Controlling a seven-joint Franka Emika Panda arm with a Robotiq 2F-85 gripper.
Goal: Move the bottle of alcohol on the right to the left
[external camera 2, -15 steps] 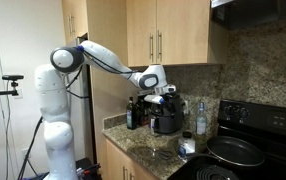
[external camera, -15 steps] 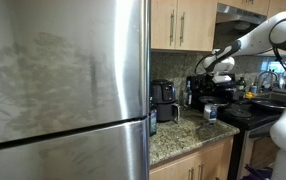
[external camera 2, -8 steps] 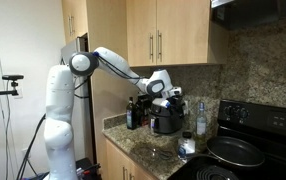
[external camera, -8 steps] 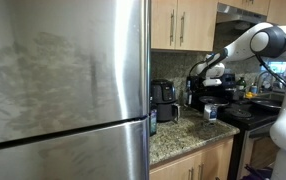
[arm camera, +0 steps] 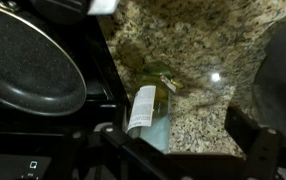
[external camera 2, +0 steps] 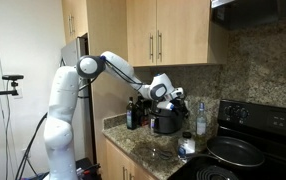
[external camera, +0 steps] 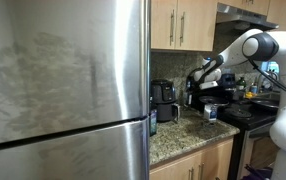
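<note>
The gripper (arm camera: 171, 135), jaws spread wide, hovers low near the bottle of alcohol (arm camera: 143, 108) (upright on the counter (arm camera: 208, 55)).

Fridge (external camera: 63, 85) fills fg; hand (external camera: 197, 80) nr black appliance (external camera: 194, 97) on granite counter (external camera: 179, 135).

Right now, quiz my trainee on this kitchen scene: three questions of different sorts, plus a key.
1. True or false: the gripper is shut on the bottle with the pale label.
2. In the wrist view, what shows beside that bottle? A) a dark pan B) a cutting board C) a plate
3. In an exterior view, what stands between the dark bottles and the labelled bottle?
Key: 1 false, it is open and clear of the bottle; 2 A; 3 the black appliance.
</note>
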